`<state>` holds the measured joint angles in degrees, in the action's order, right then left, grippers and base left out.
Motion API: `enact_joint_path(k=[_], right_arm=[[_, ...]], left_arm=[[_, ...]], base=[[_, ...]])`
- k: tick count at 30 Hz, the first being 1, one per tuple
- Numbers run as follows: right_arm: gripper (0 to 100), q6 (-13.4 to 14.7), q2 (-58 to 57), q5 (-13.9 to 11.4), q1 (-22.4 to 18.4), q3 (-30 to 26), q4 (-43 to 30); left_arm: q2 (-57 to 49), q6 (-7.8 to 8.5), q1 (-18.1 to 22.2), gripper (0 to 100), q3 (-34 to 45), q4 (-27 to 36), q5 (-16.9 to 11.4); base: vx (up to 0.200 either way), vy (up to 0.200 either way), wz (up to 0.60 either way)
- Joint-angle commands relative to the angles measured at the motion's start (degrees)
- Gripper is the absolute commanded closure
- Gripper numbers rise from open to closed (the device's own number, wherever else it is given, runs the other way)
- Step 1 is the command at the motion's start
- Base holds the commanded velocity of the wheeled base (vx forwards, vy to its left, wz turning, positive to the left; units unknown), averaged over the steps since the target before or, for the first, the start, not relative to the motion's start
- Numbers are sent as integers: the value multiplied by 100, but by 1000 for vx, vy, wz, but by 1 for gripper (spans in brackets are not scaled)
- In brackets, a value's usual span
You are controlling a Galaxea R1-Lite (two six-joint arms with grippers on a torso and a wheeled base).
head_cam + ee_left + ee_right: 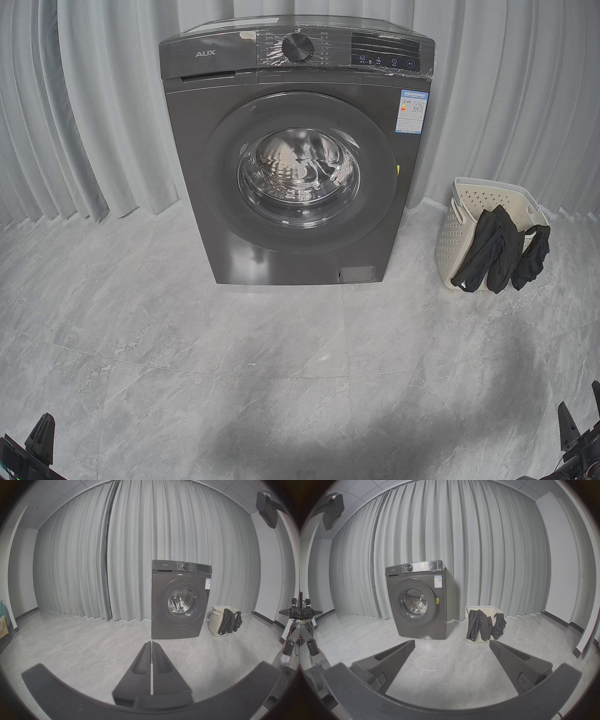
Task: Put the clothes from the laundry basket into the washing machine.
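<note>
Left claw (151, 644) pressed together, right claw (451, 644) apart; clothes (497, 247) at mid-right look limp and light, best pinched at the basket (484, 185) rim.

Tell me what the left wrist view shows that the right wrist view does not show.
Left wrist view: the left gripper, shut. Right wrist view: the right gripper, open, and the side panel of the washing machine. Both share the washing machine with its door closed, the laundry basket beside it and dark clothes hanging over its rim.
</note>
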<state>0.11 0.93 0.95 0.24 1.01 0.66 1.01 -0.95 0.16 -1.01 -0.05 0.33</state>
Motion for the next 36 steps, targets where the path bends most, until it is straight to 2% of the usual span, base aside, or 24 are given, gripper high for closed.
enact_joint_path(k=[1,15,36], right_arm=[[0,-2,-93,2,2,-101,4],[0,-2,-93,2,2,-101,4],[0,-2,-93,-7,2,-101,4]], left_arm=[[-101,-10,2,100,92,-4,11],[-101,-54,2,100,92,-4,2],[-101,-98,2,100,92,-4,11]], base=[[0,0,0],[0,0,0],[200,0,0]])
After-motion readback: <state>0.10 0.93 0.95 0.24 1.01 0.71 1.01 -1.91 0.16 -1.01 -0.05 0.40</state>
